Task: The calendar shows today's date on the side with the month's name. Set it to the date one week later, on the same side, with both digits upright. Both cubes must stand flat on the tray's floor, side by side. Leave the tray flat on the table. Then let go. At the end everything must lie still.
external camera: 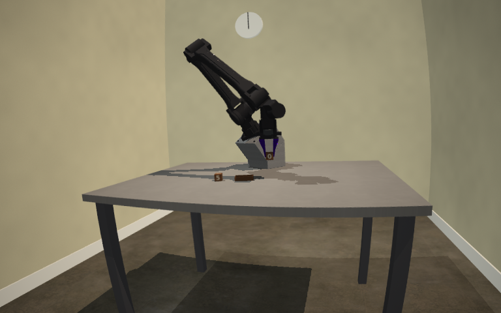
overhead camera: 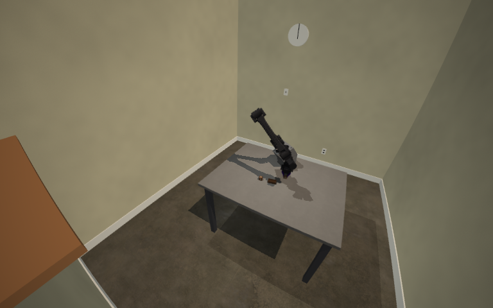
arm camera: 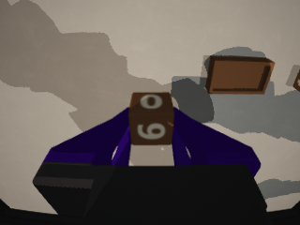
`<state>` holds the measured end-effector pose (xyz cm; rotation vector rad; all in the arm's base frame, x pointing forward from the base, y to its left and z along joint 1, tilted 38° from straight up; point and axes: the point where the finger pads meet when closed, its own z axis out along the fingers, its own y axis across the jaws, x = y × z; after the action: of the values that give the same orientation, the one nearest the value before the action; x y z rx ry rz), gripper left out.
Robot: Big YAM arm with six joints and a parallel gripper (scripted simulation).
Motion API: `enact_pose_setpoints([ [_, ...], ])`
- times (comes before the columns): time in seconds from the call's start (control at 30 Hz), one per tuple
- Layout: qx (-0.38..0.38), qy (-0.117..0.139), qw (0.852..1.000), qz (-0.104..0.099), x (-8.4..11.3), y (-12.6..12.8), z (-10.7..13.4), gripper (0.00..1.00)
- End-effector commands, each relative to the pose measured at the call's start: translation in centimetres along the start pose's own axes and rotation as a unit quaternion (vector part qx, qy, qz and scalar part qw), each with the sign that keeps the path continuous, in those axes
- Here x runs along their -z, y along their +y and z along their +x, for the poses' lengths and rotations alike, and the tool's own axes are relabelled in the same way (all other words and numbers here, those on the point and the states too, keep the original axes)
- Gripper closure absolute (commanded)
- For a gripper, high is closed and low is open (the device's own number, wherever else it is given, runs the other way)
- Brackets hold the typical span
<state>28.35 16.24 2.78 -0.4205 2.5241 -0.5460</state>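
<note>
My gripper [overhead camera: 285,174] [external camera: 269,154] [arm camera: 151,113] is shut on a brown cube [external camera: 269,156] [arm camera: 151,131], held in the air above the table near the arm's base. A white 0 on it faces the exterior view; the wrist view shows a 0 and a digit that reads as 6 or 9. The brown tray [overhead camera: 271,181] [external camera: 244,177] [arm camera: 236,75] lies flat on the table with nothing in it. The other cube [overhead camera: 260,178] [external camera: 218,177] [arm camera: 297,84] stands on the table left of the tray in the exterior view, showing a 5; the wrist view cuts it off at the right edge.
The table [overhead camera: 309,217] [external camera: 332,195] carries the arm's grey base [external camera: 258,156] at its back. The arm's dark shadows fall across the table around the tray and the loose cube. An orange-brown block [overhead camera: 32,217] fills the left edge of the top view, away from the table.
</note>
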Motion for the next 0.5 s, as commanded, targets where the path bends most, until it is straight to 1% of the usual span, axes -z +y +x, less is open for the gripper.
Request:
enact_pose_setpoints([
  [0.0,0.01,0.002,1.0,0.001,-1.6,-0.1,0.3,0.74],
  [0.33,0.011,0.003,1.0,0.001,-6.2,-0.1,0.4,0.74],
  [0.4,0.011,0.003,1.0,0.001,-6.2,-0.1,0.4,0.74],
  [0.47,0.011,0.003,1.0,0.002,-6.9,-0.1,0.5,0.74],
])
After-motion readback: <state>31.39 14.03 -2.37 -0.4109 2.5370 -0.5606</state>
